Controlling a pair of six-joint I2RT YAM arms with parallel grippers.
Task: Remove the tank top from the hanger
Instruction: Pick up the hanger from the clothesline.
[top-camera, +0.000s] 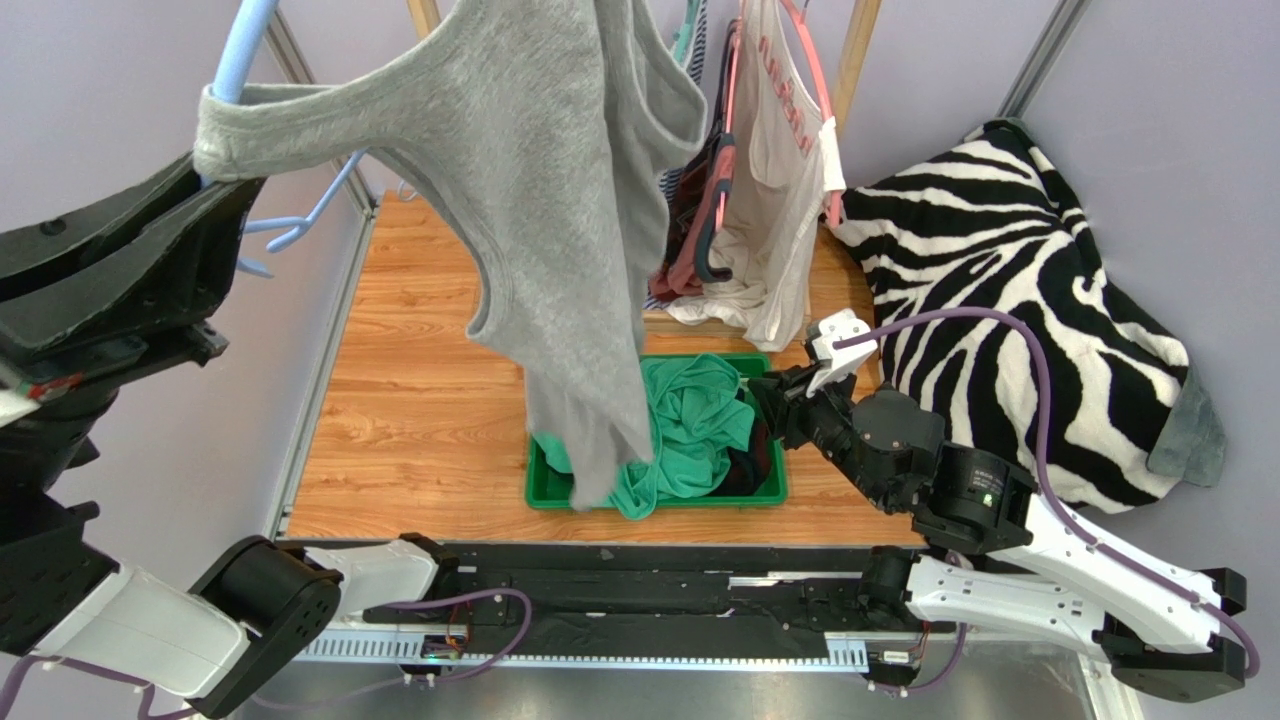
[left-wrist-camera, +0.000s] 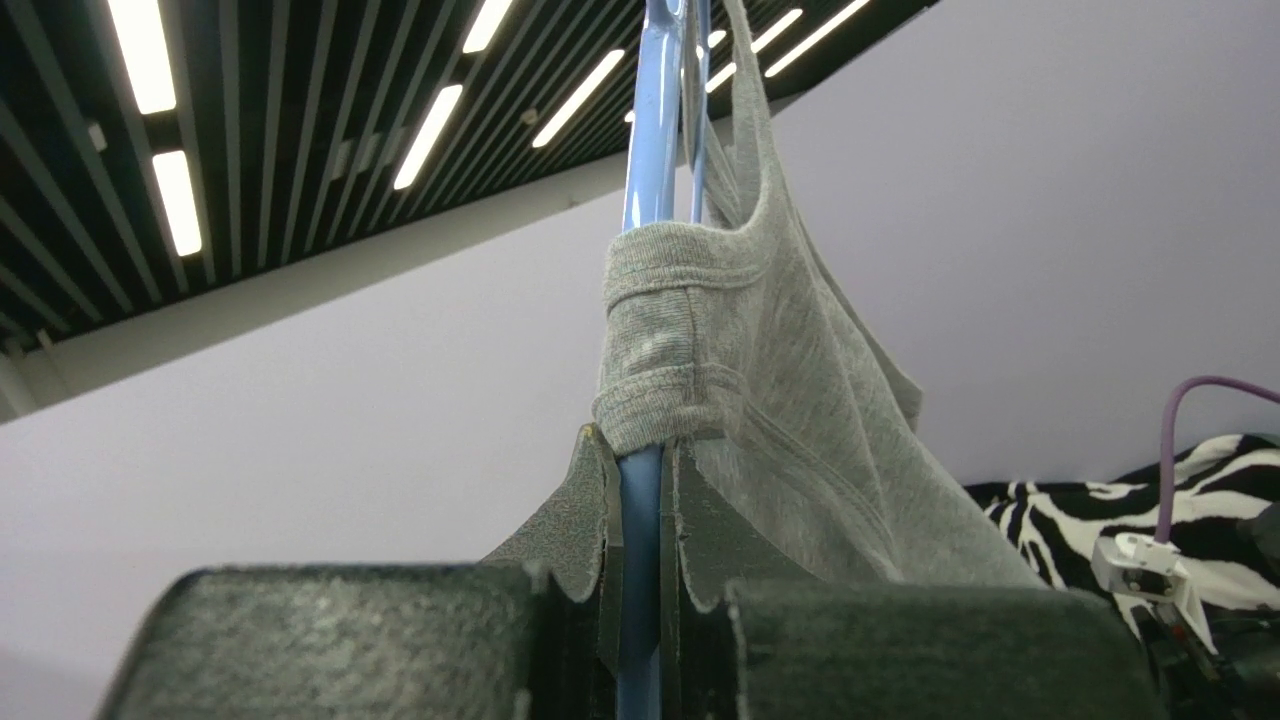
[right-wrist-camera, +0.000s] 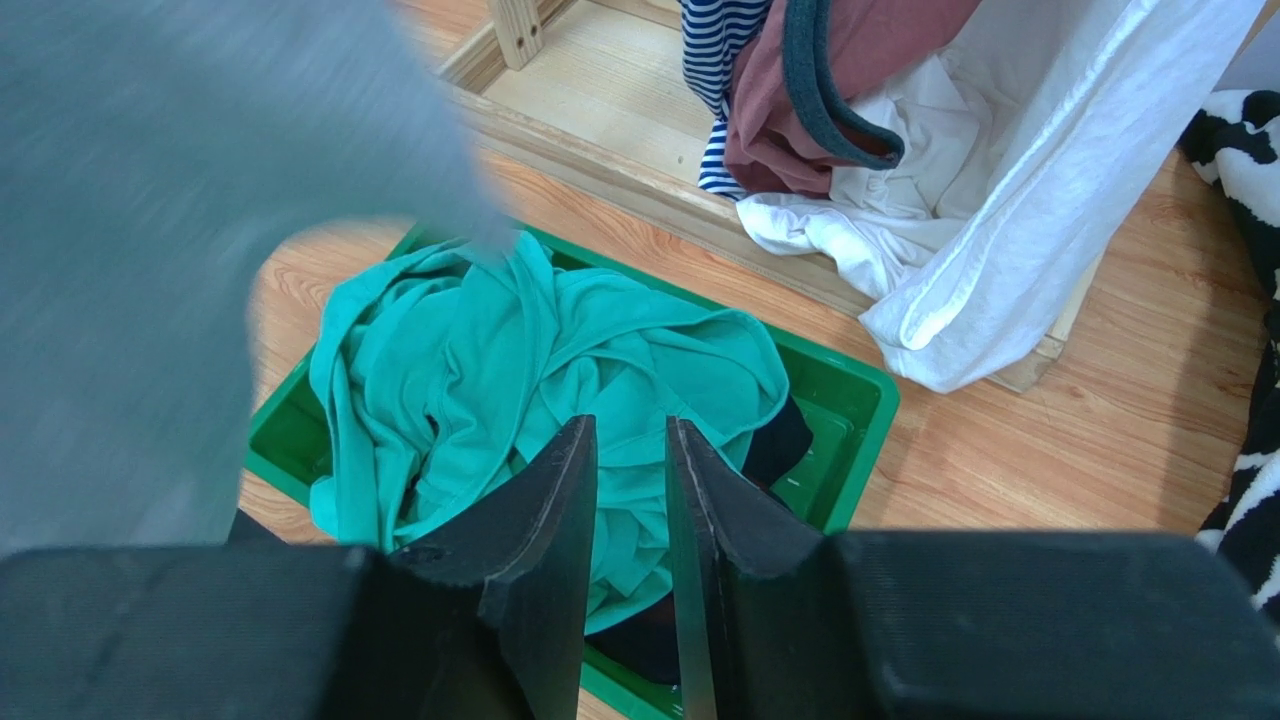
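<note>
A grey tank top (top-camera: 556, 195) hangs from a light blue hanger (top-camera: 241, 53) held high at the left. My left gripper (top-camera: 215, 168) is shut on the hanger's blue bar (left-wrist-camera: 649, 150), just under the strap that wraps the bar. The tank top (left-wrist-camera: 781, 435) drapes to the right of the fingers. Its hem hangs over the green bin (top-camera: 661, 500). My right gripper (top-camera: 759, 398) hovers over the bin, apart from the tank top. Its jaws (right-wrist-camera: 624, 435) stand a narrow gap apart with nothing between them. The tank top is a grey blur (right-wrist-camera: 150, 225) at the left.
The green bin (right-wrist-camera: 857, 405) holds a teal garment (right-wrist-camera: 496, 360) and something dark. White, maroon and striped clothes (top-camera: 759, 180) hang on a wooden rack behind. A zebra-print blanket (top-camera: 1007, 285) lies at the right. Part of the held blue hanger (top-camera: 301, 225) shows in front of the left wall.
</note>
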